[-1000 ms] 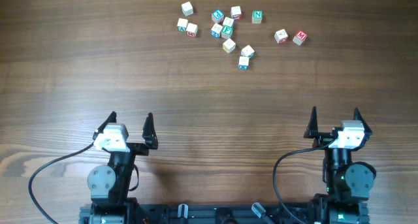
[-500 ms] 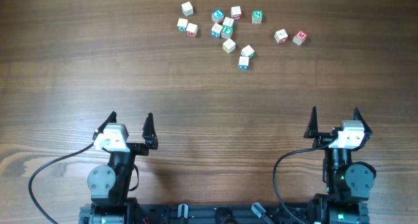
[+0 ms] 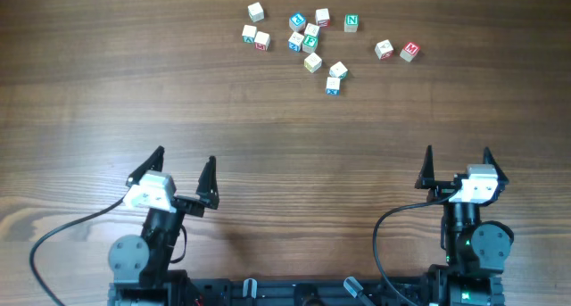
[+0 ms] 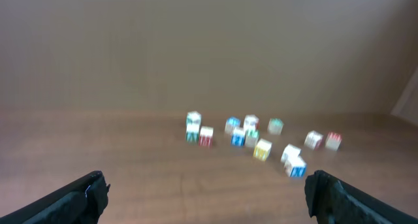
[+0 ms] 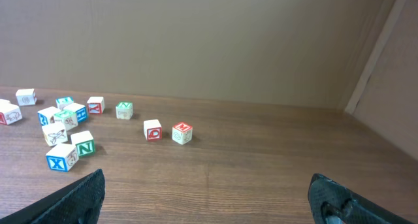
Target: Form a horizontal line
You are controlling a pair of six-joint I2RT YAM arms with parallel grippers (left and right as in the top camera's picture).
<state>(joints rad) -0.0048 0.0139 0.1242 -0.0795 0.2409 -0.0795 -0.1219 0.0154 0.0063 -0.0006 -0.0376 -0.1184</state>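
Observation:
Several small pale wooden letter cubes lie scattered at the far middle of the table, in a loose cluster (image 3: pixel 310 44) with a red-faced pair (image 3: pixel 409 51) off to the right. No straight row of three touching cubes shows. My left gripper (image 3: pixel 186 170) is open and empty at the near left, far from the cubes. My right gripper (image 3: pixel 457 163) is open and empty at the near right. The left wrist view, blurred, shows the cubes (image 4: pixel 251 134) far ahead of the open fingers (image 4: pixel 206 194). The right wrist view shows a blue X cube (image 5: pixel 62 160) and a green N cube (image 5: pixel 83 144) ahead-left of the open fingers (image 5: pixel 209 198).
The wooden table (image 3: pixel 285 128) spreads bare between the grippers and the cubes. A plain beige wall (image 5: pixel 196 41) stands behind the table's far edge. Black cables trail from both arm bases at the near edge.
My left gripper has risen slightly and turned a little. The right arm and the cubes have not moved.

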